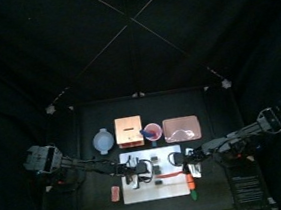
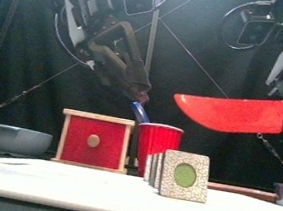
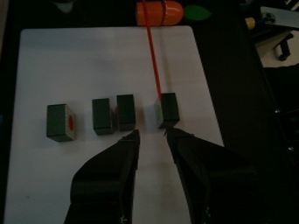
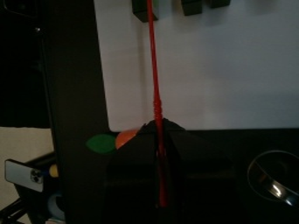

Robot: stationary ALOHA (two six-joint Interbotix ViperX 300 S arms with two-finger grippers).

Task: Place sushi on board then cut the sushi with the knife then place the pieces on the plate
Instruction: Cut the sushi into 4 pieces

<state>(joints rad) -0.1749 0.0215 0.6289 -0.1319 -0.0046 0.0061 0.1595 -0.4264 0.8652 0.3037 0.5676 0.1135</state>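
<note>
On the white board the dark green sushi roll stands cut into several blocks. Two blocks sit close together and one block stands apart on each side. My right gripper is shut on the red knife, held level above the board with its blade running across the board toward the gap beside the front block. My left gripper hovers open just short of that front block, with nothing between its fingers. The pink plate lies behind the board.
Behind the board stand a blue-grey bowl, the wooden box and the red cup with a blue knife. An orange toy food lies off the board's front right. A metal cutter sits at the right.
</note>
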